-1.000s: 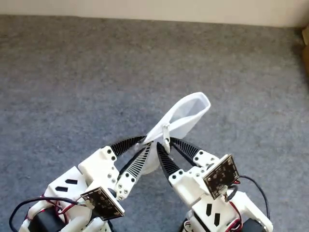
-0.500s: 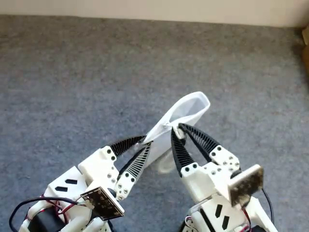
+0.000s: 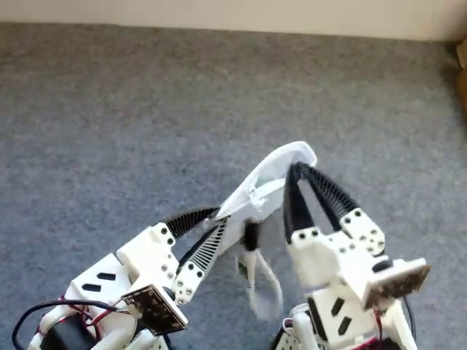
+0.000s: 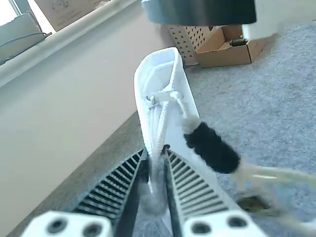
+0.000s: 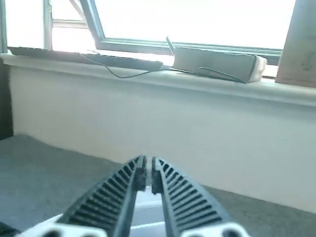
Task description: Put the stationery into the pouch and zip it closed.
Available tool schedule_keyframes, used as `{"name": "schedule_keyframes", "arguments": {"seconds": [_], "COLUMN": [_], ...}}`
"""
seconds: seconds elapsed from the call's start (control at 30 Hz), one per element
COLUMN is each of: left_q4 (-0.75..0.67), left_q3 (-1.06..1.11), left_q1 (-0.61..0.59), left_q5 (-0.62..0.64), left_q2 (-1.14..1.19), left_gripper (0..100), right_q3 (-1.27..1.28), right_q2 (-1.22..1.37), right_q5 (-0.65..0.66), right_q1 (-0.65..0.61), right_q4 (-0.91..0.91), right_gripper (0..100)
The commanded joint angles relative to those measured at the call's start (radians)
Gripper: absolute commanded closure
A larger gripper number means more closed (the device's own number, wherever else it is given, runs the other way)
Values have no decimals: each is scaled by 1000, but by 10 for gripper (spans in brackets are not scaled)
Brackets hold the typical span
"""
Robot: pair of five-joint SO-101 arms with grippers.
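Clamping pouch (image 3: 268,177) by its near end in left gripper (image 3: 221,216), raised over carpet (image 3: 109,109), long axis running away toward right gripper (image 3: 295,171), fingers pressed together at far end; zipper pull (image 4: 152,101) lying between both, probably right's to fetch.
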Motion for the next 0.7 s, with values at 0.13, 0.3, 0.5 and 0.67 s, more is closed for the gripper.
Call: {"name": "schedule_keyframes", "arguments": {"seconds": [0.13,0.3,0.5,0.67], "left_q4": [46,46,44,43], "left_q3": [8,8,10,10], "left_q1": [2,2,2,2], "left_q5": [-11,-11,-11,-11], "left_q2": [-4,-4,-4,-4], "left_gripper": [996,996,996,996], "right_q3": [-10,-42,-134,-133], "right_q2": [85,-1,-73,-54], "right_q5": [-8,-8,-3,-2], "right_q1": [94,87,-101,-311], "right_q4": [-13,156,349,404], "right_gripper": [991,956,825,825]}}
